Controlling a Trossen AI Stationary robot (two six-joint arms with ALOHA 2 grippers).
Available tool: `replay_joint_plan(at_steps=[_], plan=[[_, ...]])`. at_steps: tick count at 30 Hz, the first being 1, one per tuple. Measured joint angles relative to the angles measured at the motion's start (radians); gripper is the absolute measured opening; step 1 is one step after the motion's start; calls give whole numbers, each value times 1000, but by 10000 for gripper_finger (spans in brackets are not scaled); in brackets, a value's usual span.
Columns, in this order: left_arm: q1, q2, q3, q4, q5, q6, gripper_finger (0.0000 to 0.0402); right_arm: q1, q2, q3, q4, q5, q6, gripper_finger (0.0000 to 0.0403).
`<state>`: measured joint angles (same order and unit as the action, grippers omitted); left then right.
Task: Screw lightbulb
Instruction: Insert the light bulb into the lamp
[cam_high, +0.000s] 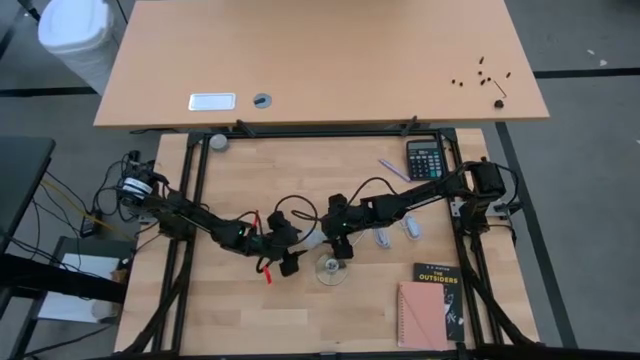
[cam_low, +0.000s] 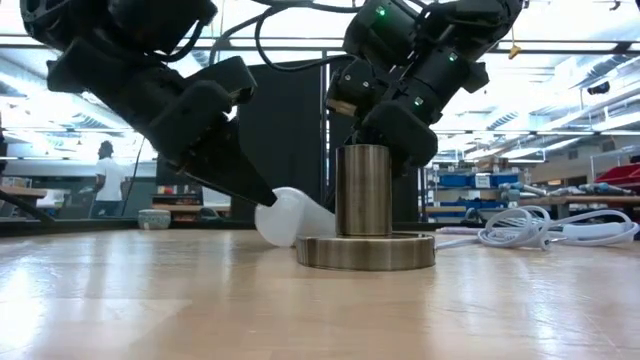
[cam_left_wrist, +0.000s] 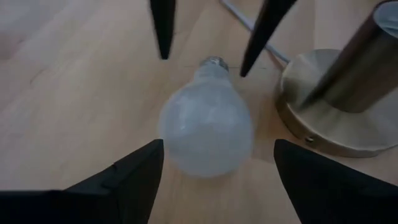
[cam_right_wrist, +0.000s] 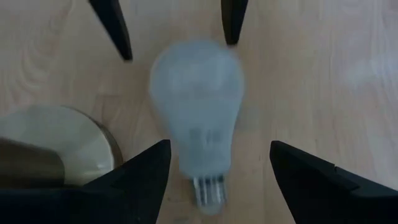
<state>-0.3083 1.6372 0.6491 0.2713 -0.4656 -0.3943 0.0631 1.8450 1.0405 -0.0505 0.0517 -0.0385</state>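
The white lightbulb (cam_left_wrist: 205, 127) lies on its side on the wooden table, between my two grippers. Its grey screw base (cam_right_wrist: 208, 190) points toward my right gripper (cam_right_wrist: 220, 143). That gripper is open, with a finger on either side of the base and a gap to each. My left gripper (cam_left_wrist: 219, 144) is open too and straddles the bulb's round end from the opposite side. In the high view the bulb (cam_high: 313, 243) shows between the left gripper (cam_high: 296, 250) and the right gripper (cam_high: 333, 240). The silvery socket (cam_low: 362, 200) stands upright beside the bulb, toward the near edge. My left gripper has one fingertip (cam_low: 266, 196) right at the bulb's round end (cam_low: 283, 212). I cannot tell whether it touches. The bulb rests on the table.
A white cord (cam_low: 540, 228) lies coiled right of the socket. A calculator (cam_high: 425, 158) and a pen (cam_high: 393, 170) sit at the far right, and a book (cam_high: 440, 285) and pink notebook (cam_high: 420, 315) at the near right. A person (cam_low: 105, 180) stands in the room behind.
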Motion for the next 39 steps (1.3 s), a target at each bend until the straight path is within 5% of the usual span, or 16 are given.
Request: replay_joint_plan(at_steps=[26, 34, 39], plan=[[89, 64, 0, 113, -38, 261, 315, -31, 2, 0, 51, -20, 50, 271], [111, 64, -26, 163, 42, 366, 315, -31, 2, 0, 50, -26, 78, 270], [144, 64, -115, 335, 84, 387, 315, -31, 1, 0, 47, -27, 97, 270]])
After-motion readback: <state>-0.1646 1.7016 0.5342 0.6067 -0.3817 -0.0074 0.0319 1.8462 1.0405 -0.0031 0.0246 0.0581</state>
